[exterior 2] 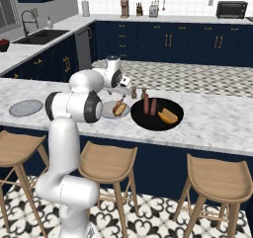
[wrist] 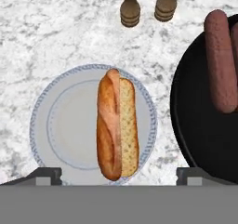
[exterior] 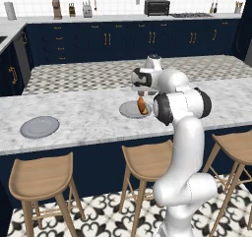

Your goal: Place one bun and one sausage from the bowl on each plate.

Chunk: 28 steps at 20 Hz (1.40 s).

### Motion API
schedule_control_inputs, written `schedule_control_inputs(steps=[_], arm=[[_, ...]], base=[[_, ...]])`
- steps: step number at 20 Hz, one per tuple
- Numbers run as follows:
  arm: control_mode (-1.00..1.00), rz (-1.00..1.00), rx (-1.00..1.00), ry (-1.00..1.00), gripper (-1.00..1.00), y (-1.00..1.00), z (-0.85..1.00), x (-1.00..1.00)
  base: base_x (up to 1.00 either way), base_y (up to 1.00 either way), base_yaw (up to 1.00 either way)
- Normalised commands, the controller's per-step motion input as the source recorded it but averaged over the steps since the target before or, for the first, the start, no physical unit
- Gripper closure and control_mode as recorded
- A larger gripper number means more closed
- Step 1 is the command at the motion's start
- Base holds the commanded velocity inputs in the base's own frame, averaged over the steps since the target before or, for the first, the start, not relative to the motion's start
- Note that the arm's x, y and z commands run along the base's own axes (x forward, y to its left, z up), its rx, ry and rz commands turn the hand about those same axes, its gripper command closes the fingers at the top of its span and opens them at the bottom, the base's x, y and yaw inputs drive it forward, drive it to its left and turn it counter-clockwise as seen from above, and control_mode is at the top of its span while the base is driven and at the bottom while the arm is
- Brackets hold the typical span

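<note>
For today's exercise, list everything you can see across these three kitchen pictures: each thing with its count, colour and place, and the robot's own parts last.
Flat round grey plates: two; one under the gripper holding a bun, one bare at the counter's far left.
Split tan bread bun: one on the near plate; another in the bowl.
Wide shallow black bowl: one, right of the near plate.
Reddish-brown sausages: two, in the bowl.
Brown wooden shakers: two, behind the near plate.
White marble counter: one.
Wooden stools: several, below the counter.
Two-finger gripper: one, open above the bun.
</note>
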Motion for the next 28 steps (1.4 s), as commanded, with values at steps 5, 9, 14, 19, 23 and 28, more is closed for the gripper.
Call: schedule_control_inputs(steps=[5,9,14,19,23,28], arm=[[-1.00,0.02,0.00,-0.38,-1.00,-0.85,0.03,-0.61],[-1.00,0.01,0.05,-0.13,-1.00,-0.68,0.40,0.00],[-1.00,0.01,0.07,0.01,-1.00,-0.70,0.20,0.19],[-1.00,0.01,0.08,0.06,-1.00,-0.49,0.02,0.13],[-1.00,0.00,0.00,0.00,-1.00,-0.05,-0.21,0.25],[-1.00,0.00,0.00,0.00,-1.00,0.00,-0.08,0.33]], base=[[0.00,0.00,0.00],[0.00,0.00,0.00],[0.00,0.00,0.00],[0.00,0.00,0.00],[0.00,0.00,0.00],[0.00,0.00,0.00]])
